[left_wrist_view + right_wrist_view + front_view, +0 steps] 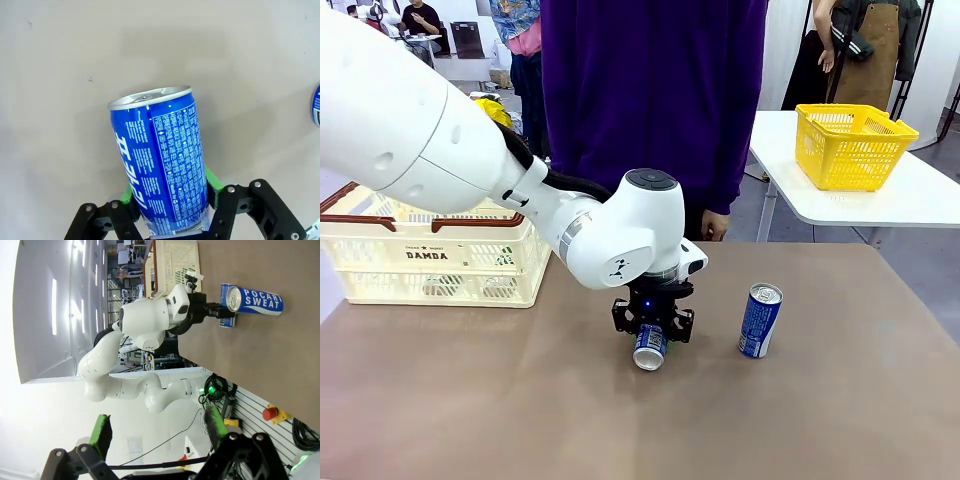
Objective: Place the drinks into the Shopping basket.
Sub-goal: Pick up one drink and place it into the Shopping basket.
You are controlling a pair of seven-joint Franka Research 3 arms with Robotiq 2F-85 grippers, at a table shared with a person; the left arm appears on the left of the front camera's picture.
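**Left gripper** (169, 186): clenched on a blue can (160, 165). Both green pads (214, 180) press the can's sides near one end. The can therefore projects sideways from the fingers with its silver top leading. The pads bear on the plain wall, not on the rim, probably because the wall gives the firmer seat.

**Can position:** middle of the table (470, 400), under the left wrist, on its side. Whether it touches the table cannot be told.

**Second can** (760, 320): upright on the table, near the can on the robot's right but apart from it. It awaits its own pick.

**Basket** (430, 255): far left of the table, open side up, well apart from both cans. It stands on the left arm's side, which probably explains why this arm makes the pick.

**Right gripper** (157, 430): released, jaws wide, raised away from the work. This leaves the path to the basket free.

**Step in hand (judged):** the grasp is made; the lift and carry are not yet done.

**Caution:** the long overhang may let the can pivot between the pads.
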